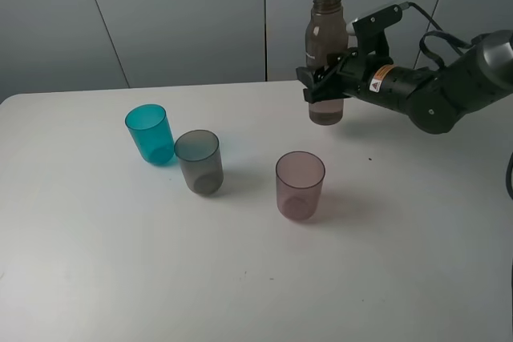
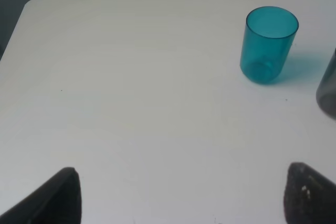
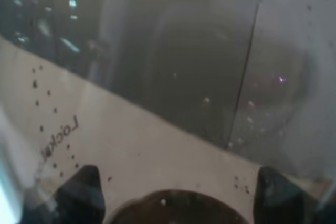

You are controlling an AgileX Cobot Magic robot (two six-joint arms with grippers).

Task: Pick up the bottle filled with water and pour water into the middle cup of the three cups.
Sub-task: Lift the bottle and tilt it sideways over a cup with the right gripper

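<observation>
Right fingers (image 1: 315,79) are clamped round the bottle (image 1: 326,30), which sits upright at roughly 2 o'clock from the grey middle cup (image 1: 198,162). Left fingers (image 2: 52,199) are spread wide over the tabletop (image 2: 131,103), holding nothing.

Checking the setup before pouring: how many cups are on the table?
3. The teal cup is farthest left, the grey cup close beside it, the pink cup apart to the right, nearer the bottle. None seems hidden.
</observation>
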